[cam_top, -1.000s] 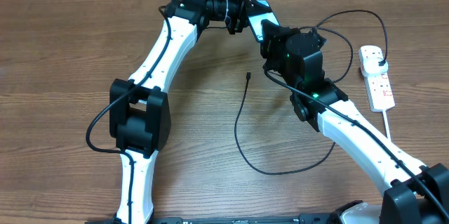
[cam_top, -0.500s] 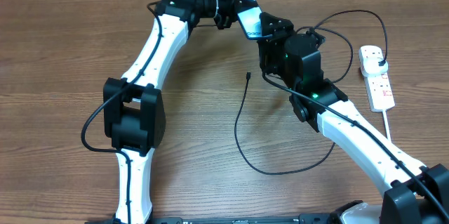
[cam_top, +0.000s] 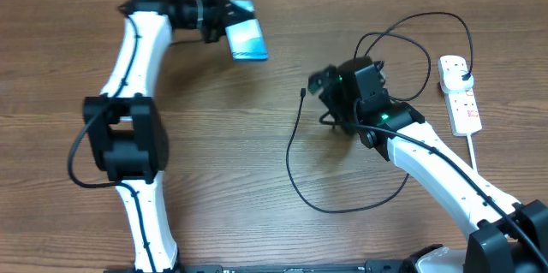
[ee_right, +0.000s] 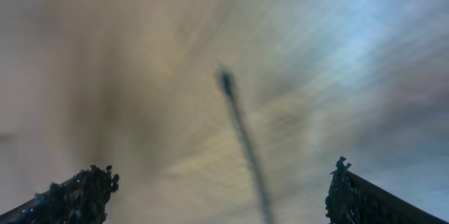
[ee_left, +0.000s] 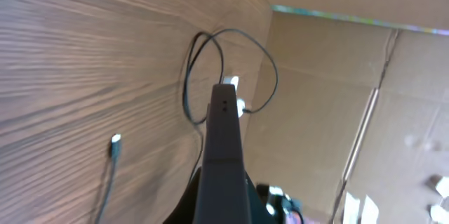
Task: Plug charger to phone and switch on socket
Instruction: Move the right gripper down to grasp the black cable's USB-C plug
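We note left gripper (cam_top: 224,26) clamped on phone (cam_top: 247,40), right gripper (ee_right: 219,172) wide open beside charger (cam_top: 304,93) tip, socket (cam_top: 460,93) well apart.

A brown wood-grain table (cam_top: 231,179) carries a long thin black cable (cam_top: 288,155), looping loosely across its middle, and a white elongated power strip (cam_top: 460,93) at the right, its thick white cord (cam_top: 472,149) trailing toward the near edge.

phone (cam_top: 247,40) left, charger (cam_top: 288,149) centre on table (cam_top: 231,189), socket (cam_top: 462,102) right
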`<state>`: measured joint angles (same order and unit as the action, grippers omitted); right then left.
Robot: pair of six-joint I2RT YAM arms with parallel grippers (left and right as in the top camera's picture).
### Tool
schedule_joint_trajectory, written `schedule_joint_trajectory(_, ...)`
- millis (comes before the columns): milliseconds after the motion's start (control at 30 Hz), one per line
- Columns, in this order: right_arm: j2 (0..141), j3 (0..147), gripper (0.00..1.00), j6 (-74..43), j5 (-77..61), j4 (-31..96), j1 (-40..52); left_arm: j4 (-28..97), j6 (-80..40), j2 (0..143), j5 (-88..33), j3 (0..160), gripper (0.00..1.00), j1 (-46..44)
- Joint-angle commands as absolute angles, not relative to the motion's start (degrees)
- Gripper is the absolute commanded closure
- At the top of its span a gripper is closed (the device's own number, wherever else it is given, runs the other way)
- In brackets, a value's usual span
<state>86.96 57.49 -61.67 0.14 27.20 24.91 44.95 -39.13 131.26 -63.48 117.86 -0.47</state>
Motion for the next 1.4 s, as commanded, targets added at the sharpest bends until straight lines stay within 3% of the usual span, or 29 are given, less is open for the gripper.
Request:
schedule_joint_trajectory(0,86.28,58.57,0.0,-51.31,-2.76,30.24,25.12,49.32,-26.04,129.4,-72.77,118.93,0.96,0.12)
schedule_joint_trajectory(67,86.28,58.59,0.0,-45.98,-5.26,31.92,25.12,53.01,-22.31,129.4,-75.02,118.93,0.96,0.78)
schedule_joint_trajectory(133,86.28,58.59,0.2,-39.62,-9.54,32.12,25.12,55.99,-19.77,129.4,-76.23,118.93,0.96,1.21)
schedule_joint_trajectory(267,86.28,59.4,0.32,-36.56,-12.75,34.5,25.06,58.54,-19.05,129.4,-77.08,118.93,0.96,1.54)
schedule_joint_trajectory(433,87.11,64.64,0.34,-35.0,-12.51,39.86,25.06,58.46,-19.07,129.4,-80.27,118.93,0.95,1.52)
schedule_joint_trajectory(567,90.98,71.4,0.44,-32.71,-12.58,44.82,25.02,58.48,-18.79,129.4,-80.18,118.93,0.96,0.95)
schedule_joint_trajectory(767,101.36,83.18,0.47,-31.44,-13.47,52.14,25.02,58.5,-18.83,129.4,-78.87,118.93,0.96,0.56)
schedule_joint_trajectory(867,104.31,84.03,0.56,-33.19,-13.56,50.33,25.02,58.5,-18.85,129.4,-78.61,118.93,0.96,0.4)
schedule_joint_trajectory(1000,106.65,83.96,0.57,-33.19,-13.15,45.8,25.02,58.67,-18.85,129.4,-77.49,118.91,0.96,-0.23)
schedule_joint_trajectory(1067,107.57,83.96,0.65,-33.19,-11.75,44.4,25.02,58.67,-18.85,129.4,-77.45,118.91,0.96,-0.56)
schedule_joint_trajectory(1367,112.14,83.96,0.69,-34.59,-9.91,41.76,25.02,58.48,-20.84,129.43,-75.83,118.91,0.96,-0.84)
